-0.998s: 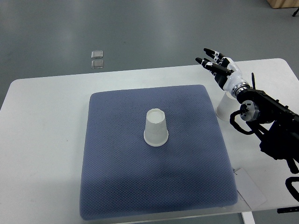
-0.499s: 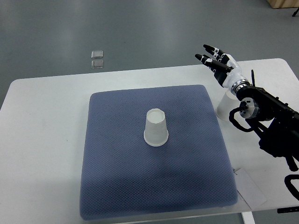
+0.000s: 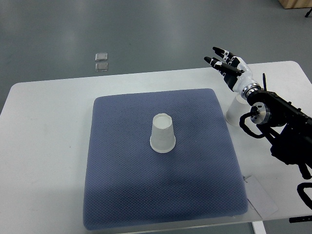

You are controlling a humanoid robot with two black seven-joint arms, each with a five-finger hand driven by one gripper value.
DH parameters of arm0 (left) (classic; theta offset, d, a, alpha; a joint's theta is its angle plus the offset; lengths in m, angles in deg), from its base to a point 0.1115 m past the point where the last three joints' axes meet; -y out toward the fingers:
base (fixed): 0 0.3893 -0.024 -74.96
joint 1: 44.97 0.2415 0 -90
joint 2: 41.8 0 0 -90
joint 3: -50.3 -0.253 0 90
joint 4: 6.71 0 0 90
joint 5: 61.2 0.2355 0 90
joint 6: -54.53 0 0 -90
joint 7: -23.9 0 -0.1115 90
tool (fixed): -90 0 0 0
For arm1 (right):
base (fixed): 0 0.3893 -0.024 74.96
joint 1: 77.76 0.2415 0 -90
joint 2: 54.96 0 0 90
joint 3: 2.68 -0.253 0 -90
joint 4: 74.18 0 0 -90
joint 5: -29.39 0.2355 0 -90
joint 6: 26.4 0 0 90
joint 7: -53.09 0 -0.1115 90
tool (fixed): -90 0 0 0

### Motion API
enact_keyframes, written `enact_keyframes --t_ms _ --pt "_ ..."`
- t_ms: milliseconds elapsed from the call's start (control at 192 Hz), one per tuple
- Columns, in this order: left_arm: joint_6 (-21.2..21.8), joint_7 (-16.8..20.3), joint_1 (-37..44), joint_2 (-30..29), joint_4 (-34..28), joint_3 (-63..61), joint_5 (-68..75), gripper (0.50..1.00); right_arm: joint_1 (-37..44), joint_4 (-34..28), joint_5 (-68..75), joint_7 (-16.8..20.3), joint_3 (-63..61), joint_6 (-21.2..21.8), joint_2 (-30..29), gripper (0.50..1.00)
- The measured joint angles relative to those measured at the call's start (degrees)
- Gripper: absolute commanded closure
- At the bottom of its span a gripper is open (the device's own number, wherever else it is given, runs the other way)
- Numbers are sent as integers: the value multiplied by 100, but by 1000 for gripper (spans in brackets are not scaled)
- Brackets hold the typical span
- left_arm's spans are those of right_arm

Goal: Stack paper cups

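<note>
- Fingers (image 3: 218, 51): black-tipped, spread and extended straight, holding nothing; they point toward the far left, over the far right part of the table.
- Right hand (image 3: 231, 68): white palm with black finger segments, raised above the table surface near its far edge; nothing is in its grasp.
- Right arm (image 3: 280, 122): black, jointed, enters from the picture's right edge and runs diagonally up to the wrist.
- Paper cup on mat (image 3: 163, 133): white, standing upside down, base uppermost, near the centre of the mat and well apart from the hand.
- Second paper cup (image 3: 234, 111): white, on the bare table just beside the mat's right edge, partly hidden under the wrist and forearm; orientation cannot be told.
- Mat (image 3: 126, 190): dark blue, textured, square with rounded corners, covering the middle of the table.
- Table (image 3: 44, 146): white, rounded corners.
- Two small clear squares (image 3: 101, 62): on the grey floor beyond the table's far edge, one behind the other.
</note>
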Motion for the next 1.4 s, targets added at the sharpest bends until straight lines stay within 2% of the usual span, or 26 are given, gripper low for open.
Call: enact_keyframes --t_ms 468,608,733,1118,1232,1399 --pt "-2 0 0 0 0 0 0 500 -50 -90 -82 -53 89 126 257 568" --pt "-2 0 -1 0 0 0 -1 500 -68 -249 -471 -53 162 197 694 568" --pt "-2 0 -1 0 0 0 -1 500 -63 -446 -1021 -99 399 541 1113 568" --pt "-2 0 0 0 0 0 -1 500 55 -1354 -3477 -856 1282 1386 2799 568" --pt "-1 0 -1 0 0 0 -1 500 146 -1638 -4184 -913 1566 1433 3100 568" --pt "-1 0 -1 0 0 0 -2 500 268 -1707 -5060 -912 1954 1384 3250 568"
